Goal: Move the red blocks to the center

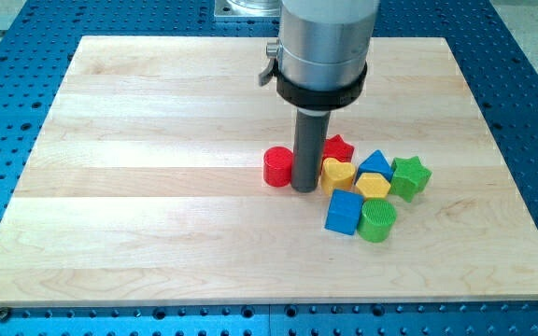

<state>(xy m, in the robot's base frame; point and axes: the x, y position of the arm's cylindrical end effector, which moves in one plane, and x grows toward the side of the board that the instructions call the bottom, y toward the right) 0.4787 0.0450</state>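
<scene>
A red cylinder (276,167) stands near the middle of the wooden board (157,187). A red star (338,148) lies to its right, partly hidden behind the rod. My tip (304,189) rests on the board between them, touching or nearly touching the red cylinder's right side and just left of the yellow heart (337,175).
Right of the tip sits a cluster: a blue triangular block (375,164), a yellow hexagon (374,186), a green star (410,177), a blue cube (344,212) and a green cylinder (377,221). The arm's grey body (327,47) hangs over the board's top middle.
</scene>
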